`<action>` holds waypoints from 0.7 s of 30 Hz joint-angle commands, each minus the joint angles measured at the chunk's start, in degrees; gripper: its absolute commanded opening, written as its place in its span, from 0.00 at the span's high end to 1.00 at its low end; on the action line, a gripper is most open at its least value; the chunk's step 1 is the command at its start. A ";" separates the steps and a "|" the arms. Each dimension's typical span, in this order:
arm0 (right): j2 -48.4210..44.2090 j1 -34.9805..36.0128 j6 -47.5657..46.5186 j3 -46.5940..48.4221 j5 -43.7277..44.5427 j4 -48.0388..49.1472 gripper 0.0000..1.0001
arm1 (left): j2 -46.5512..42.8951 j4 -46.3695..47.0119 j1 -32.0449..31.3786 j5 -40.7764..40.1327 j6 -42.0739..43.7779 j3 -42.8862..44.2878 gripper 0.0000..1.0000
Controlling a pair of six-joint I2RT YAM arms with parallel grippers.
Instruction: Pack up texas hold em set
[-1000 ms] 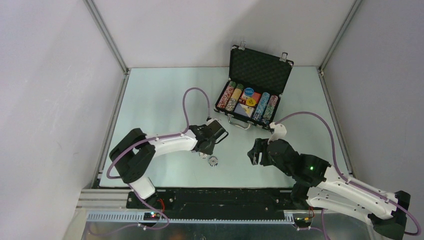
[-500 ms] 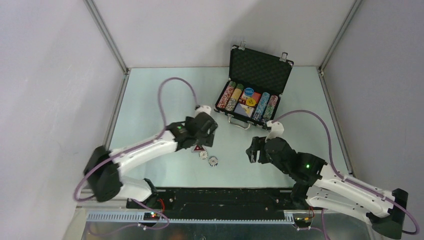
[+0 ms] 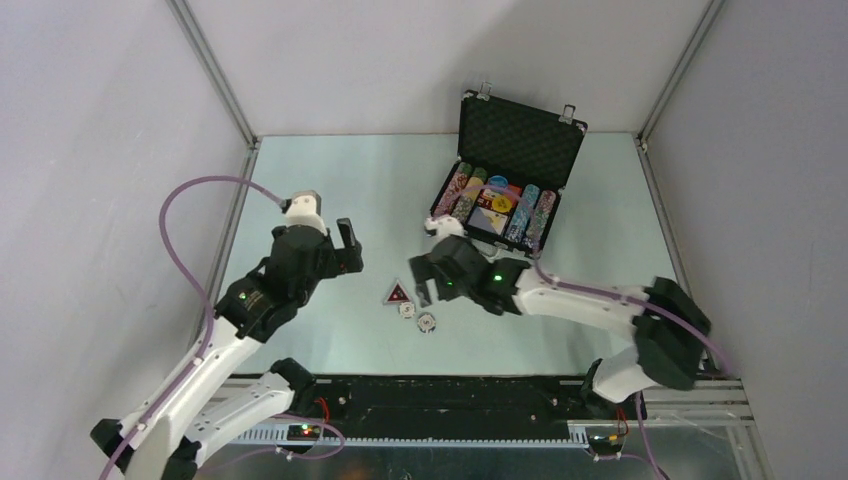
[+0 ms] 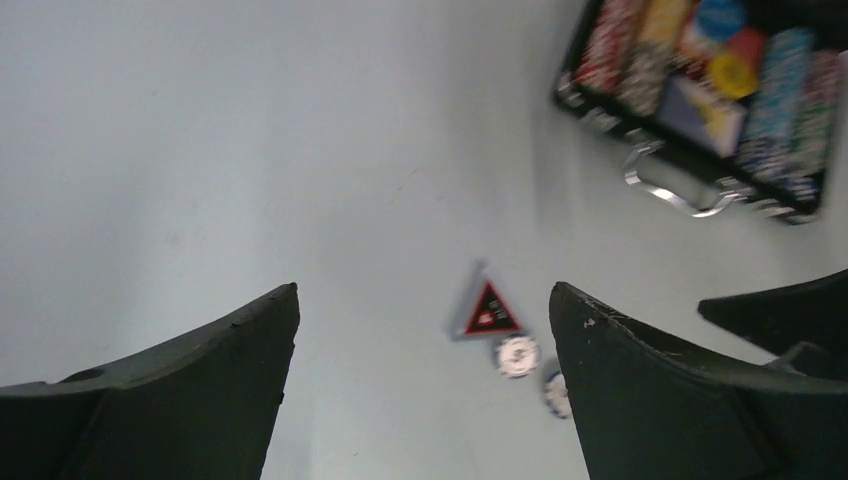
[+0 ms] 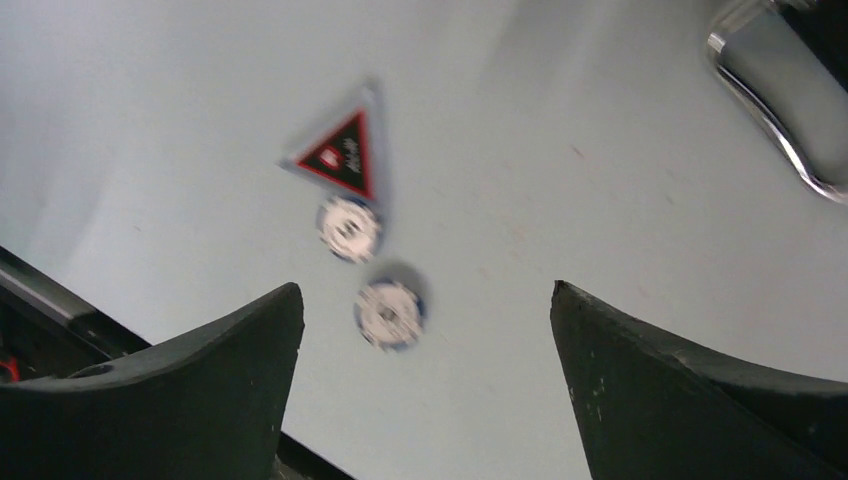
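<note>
The black briefcase (image 3: 520, 135) of the texas hold em set stands open at the back right, with chip rows, yellow and blue discs and cards in its tray (image 3: 492, 210). A dark triangular piece (image 3: 398, 293) lies on the table with two white chips (image 3: 407, 309) (image 3: 427, 322) just below it. My left gripper (image 3: 349, 249) hovers open to the left of them, holding nothing. My right gripper (image 3: 419, 281) is open just right of the triangle, above the chips. The right wrist view shows the triangle (image 5: 343, 155) and both chips (image 5: 350, 228) (image 5: 389, 313) ahead of its fingers.
The case's silver handle (image 3: 480, 243) points toward the arms, close behind my right wrist. Metal frame rails (image 3: 232, 240) edge the table on the left and right. In the left wrist view the case (image 4: 700, 90) is at top right.
My left gripper has opened and pulled back to the left, leaving the triangular piece on the table. My right arm has swung left to the chips, its jaws wider.
</note>
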 commanded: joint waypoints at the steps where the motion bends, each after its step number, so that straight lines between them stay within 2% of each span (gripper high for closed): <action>1: 9.57 1.96 0.18 9.19 -2.47 5.60 0.01 | -3.22 -3.27 3.81 0.04 2.78 -2.67 0.00; 5: 20.28 2.81 2.38 16.40 -3.91 4.55 0.01 | -8.90 -3.79 5.81 1.42 5.83 -4.43 0.00; 10: 30.31 4.94 2.34 28.31 -1.87 -0.32 0.01 | -10.86 -3.37 8.09 4.90 7.66 -6.45 0.00; 14: 37.23 6.63 1.37 36.78 4.34 -8.82 0.01 | -9.79 -2.55 13.74 11.14 8.36 -6.49 0.00; 16: 38.38 6.97 1.08 37.31 6.41 -9.61 0.01 | -9.68 -1.97 17.50 14.14 8.69 -6.70 0.00; 21: 37.87 5.92 1.01 35.00 5.42 -9.15 0.01 | -10.18 -1.39 18.42 17.18 8.96 -7.52 0.00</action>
